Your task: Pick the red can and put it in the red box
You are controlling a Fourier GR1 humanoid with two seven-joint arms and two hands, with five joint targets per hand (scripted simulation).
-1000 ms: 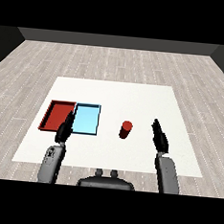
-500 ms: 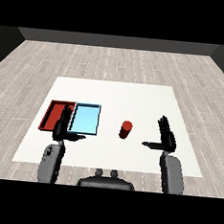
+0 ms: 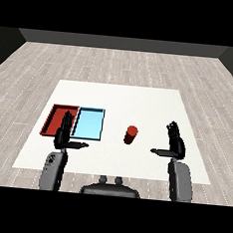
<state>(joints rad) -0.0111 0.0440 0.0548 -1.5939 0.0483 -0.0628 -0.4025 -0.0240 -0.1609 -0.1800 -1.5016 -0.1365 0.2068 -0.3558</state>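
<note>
The right hand (image 3: 175,143) is spread, thumb aimed at the upright red can (image 3: 131,134), seemingly ready to grasp. The left hand (image 3: 64,134), also spread, idles beside the red tray (image 3: 55,120)

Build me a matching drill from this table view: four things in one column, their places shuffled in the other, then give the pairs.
Things:
1. red can
2. red tray
3. light blue tray
4. right hand

Places:
A. farthest left on the table
B. right of the can, fingers straight, apart from it
C. upright between the blue tray and the right hand
D. just right of the red tray

Pairs: 1-C, 2-A, 3-D, 4-B
</note>
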